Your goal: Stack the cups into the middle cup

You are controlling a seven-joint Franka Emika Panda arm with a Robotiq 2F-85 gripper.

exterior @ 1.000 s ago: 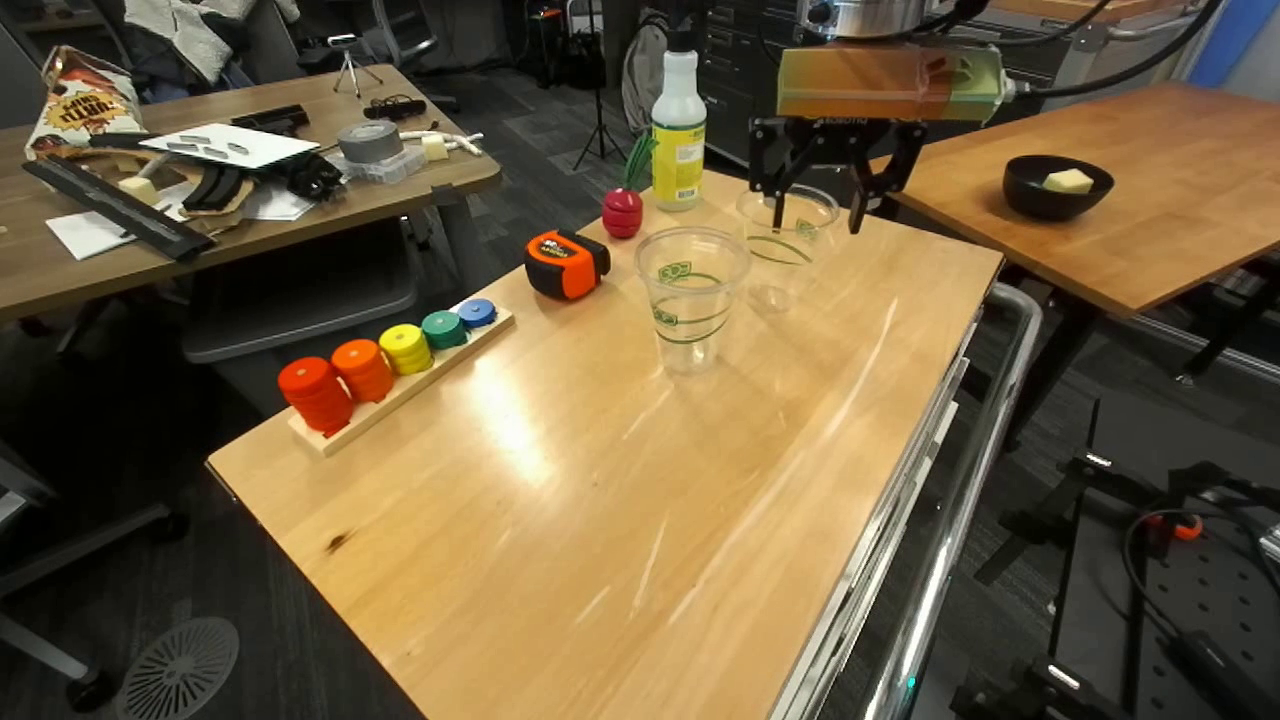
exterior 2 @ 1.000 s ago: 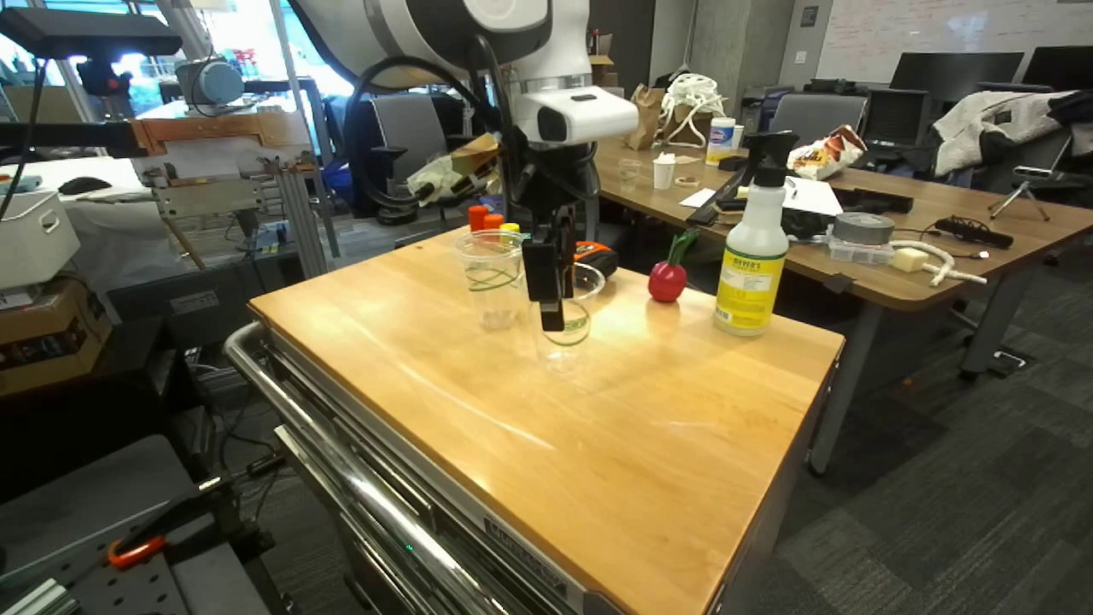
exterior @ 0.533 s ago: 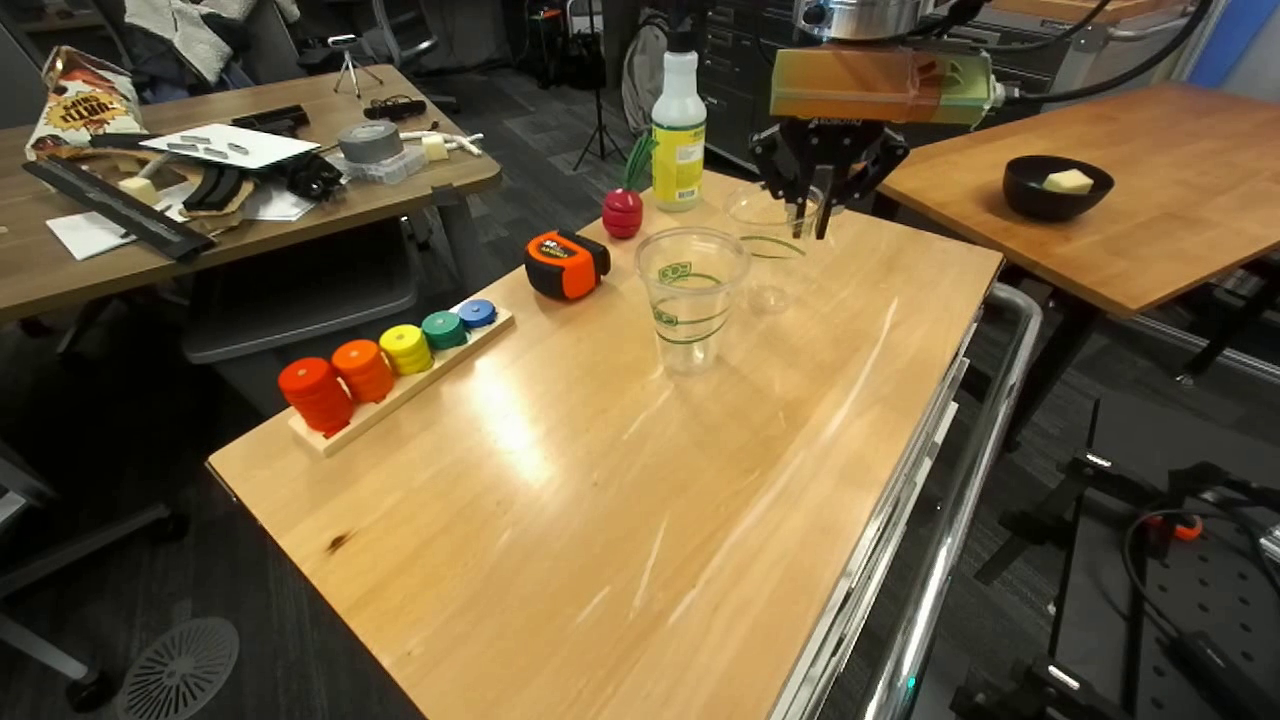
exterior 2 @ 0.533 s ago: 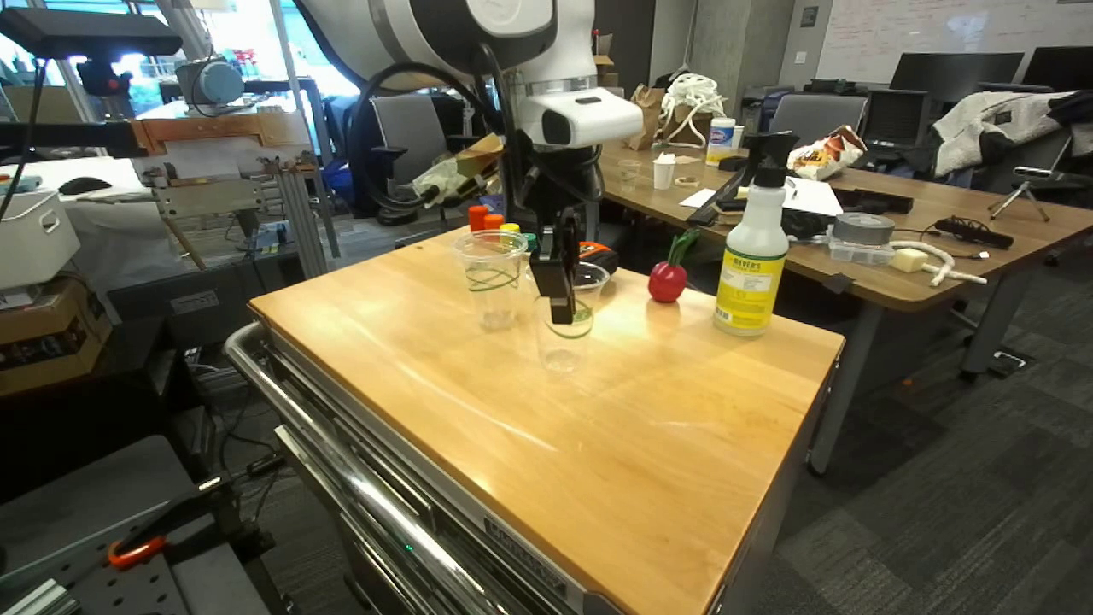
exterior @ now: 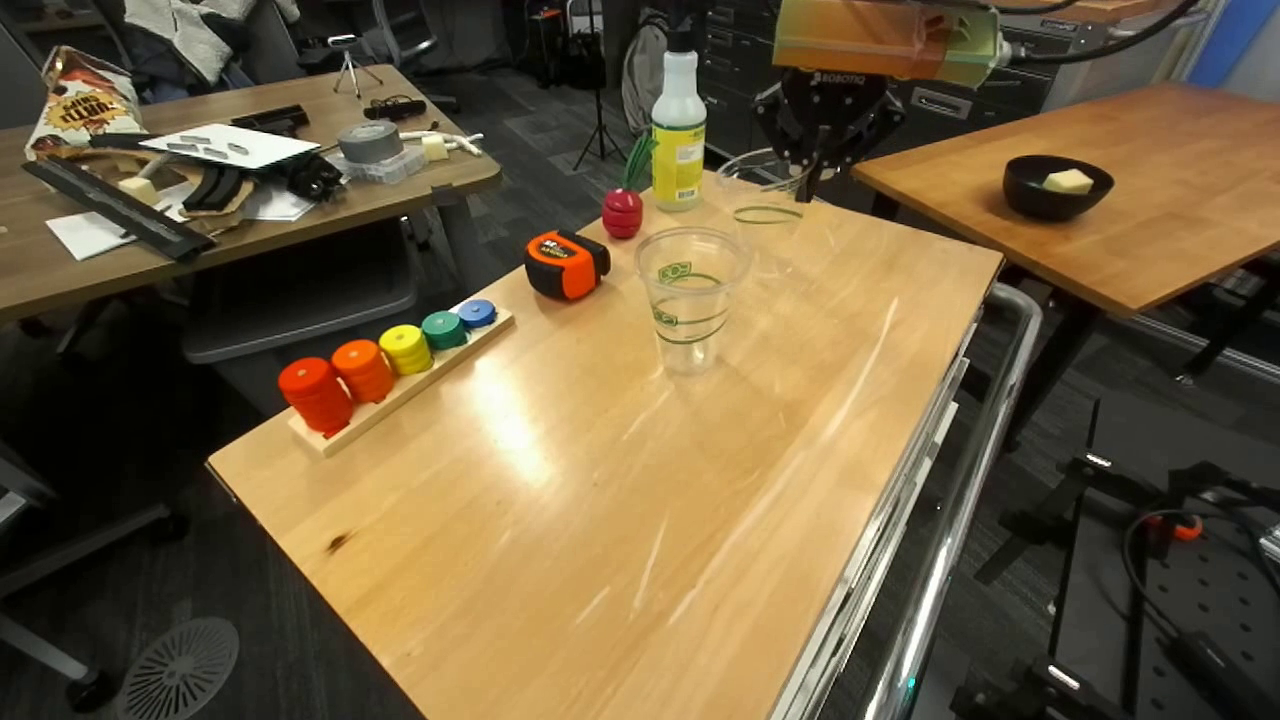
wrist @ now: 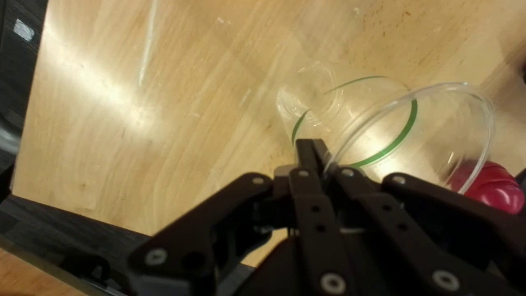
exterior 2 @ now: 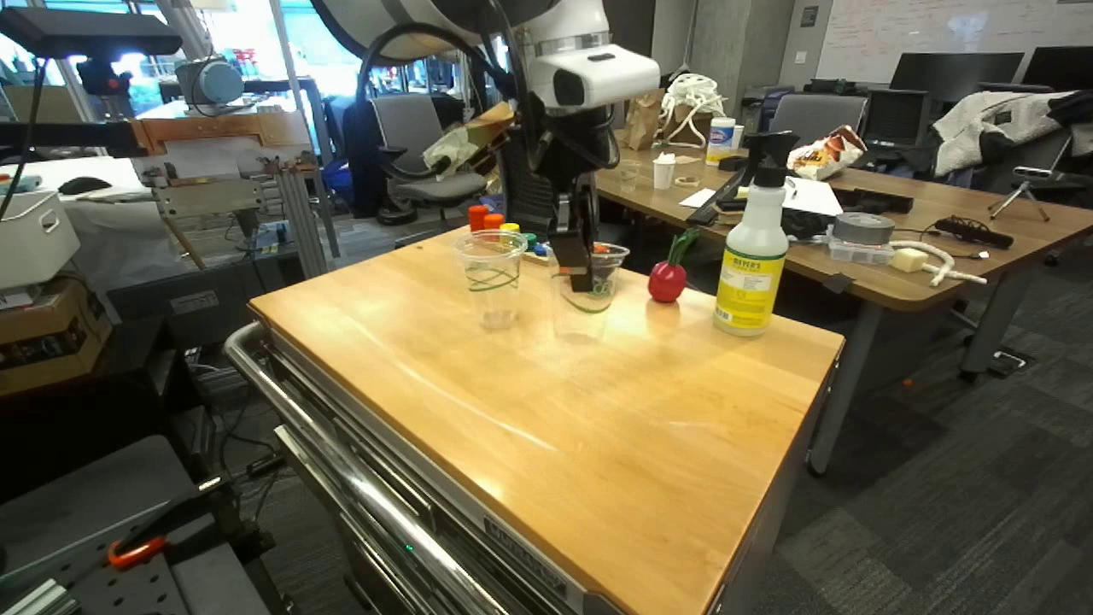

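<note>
Left of centre in an exterior view, a standing cup (exterior 2: 493, 290) rests upright on the table (exterior 2: 478, 410); its doubled green print suggests two cups nested, so I take it for the middle cup. To its right, near but apart, the gripper (exterior 2: 583, 282) is clenched on the rim of a held cup (exterior 2: 585, 309), which looks to hang clear of the table, though its base is faint. The step in hand seems to be bringing this last one over; the next move calls for raising its base above the waiting rim, shifting leftward in both exterior views, centring, lowering and letting go.

The wrist view leaves out the standing cup, yet shows clearly the rim pinched near the centre, the mouth spreading right across part of a red toy radish (wrist: 495, 189). A black bowl (exterior: 1045, 207), upper right, shows in an exterior view only.
</note>
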